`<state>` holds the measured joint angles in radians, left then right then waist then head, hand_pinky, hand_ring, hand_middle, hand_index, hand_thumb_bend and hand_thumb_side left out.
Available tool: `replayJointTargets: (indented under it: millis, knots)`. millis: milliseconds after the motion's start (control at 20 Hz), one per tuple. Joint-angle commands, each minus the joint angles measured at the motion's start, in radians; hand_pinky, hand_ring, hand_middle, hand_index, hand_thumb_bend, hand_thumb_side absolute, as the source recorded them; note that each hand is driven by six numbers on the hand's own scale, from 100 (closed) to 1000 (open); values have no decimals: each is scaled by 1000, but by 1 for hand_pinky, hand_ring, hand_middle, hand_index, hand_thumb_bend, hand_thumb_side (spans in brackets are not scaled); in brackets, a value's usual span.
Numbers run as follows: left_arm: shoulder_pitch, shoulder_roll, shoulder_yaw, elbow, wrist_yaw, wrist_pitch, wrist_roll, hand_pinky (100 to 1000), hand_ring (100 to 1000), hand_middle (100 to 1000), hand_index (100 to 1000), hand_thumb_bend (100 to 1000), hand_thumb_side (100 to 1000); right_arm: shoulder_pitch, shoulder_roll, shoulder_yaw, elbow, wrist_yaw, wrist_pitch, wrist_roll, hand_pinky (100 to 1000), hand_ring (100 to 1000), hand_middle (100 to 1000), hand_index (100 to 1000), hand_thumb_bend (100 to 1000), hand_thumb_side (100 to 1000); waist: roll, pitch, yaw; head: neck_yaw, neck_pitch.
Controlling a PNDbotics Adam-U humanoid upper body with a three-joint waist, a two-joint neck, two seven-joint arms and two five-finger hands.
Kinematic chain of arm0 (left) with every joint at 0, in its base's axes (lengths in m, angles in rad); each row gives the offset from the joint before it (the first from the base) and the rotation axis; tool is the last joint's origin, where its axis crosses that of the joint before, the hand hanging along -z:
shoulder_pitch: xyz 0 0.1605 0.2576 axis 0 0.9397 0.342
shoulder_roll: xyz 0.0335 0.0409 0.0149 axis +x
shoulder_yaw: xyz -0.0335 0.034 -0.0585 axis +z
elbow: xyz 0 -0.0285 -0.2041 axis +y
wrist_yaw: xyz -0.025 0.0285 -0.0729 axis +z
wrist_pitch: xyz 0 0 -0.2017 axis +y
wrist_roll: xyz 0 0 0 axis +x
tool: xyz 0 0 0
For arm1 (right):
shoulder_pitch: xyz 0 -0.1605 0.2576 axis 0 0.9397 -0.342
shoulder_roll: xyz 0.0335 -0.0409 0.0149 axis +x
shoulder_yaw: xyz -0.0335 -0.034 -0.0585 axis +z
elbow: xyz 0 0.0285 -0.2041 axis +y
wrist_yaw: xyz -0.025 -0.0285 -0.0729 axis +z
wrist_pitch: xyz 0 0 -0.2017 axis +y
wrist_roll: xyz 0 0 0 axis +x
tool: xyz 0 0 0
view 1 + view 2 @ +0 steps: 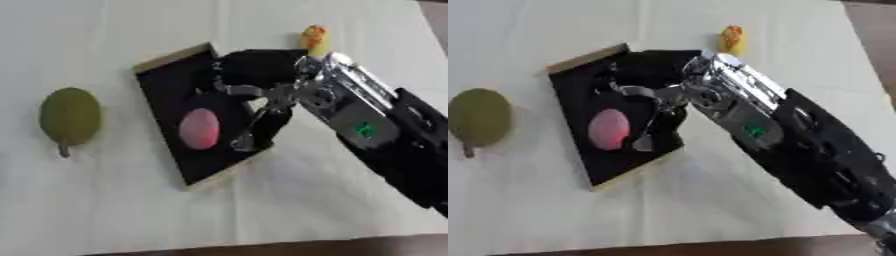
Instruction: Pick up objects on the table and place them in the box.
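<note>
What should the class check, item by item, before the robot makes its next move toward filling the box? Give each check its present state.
1. Pink object lies inside the box: ok.
2. Right hand has released it: ok; fingers look relaxed, apart from the pink object.
3. Right hand clear of the box: not ok; it hangs over the box.
4. Green round object boxed: not ok; it lies on the cloth, left of the box.
5. Yellow-orange object boxed: not ok; it lies beyond the box.
6. Left hand ready: cannot tell; not in view.
</note>
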<state>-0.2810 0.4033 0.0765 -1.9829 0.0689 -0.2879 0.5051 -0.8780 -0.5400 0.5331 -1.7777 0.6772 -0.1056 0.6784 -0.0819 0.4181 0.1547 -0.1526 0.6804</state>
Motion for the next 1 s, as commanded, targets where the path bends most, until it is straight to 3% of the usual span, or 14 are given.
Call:
replayJointTargets:
  millis: [50,400,650,850,1000]
  knots:
    - [-7,8,5,-17,1,0,-3,687,808,822,816,464,668,-6,-19,-28,-37,16,-6,-11,909,883,839,900,405,237,7,-23,-1,2,-6]
    - [-6,7,6,-17,-1,1,-2,687,809,822,815,463,668,3,-43,-88,-118,-15,31,-48,903,867,827,891,366,177,8,-24,-6,6,-10]
    - [-3,8,9,-17,-3,1,2,687,809,822,815,463,668,21,-89,-204,-162,-31,113,-114,900,852,816,886,328,100,9,-24,-12,13,-13]
    - [-2,9,10,-17,-5,2,4,687,810,822,815,462,668,27,-130,-288,-115,-39,179,-179,896,839,802,879,293,100,9,-23,-16,15,-15]
    - [-2,9,10,-17,-5,2,4,687,810,822,815,462,669,25,-147,-320,-35,-25,209,-215,896,841,802,879,297,100,11,-21,-17,12,-17]
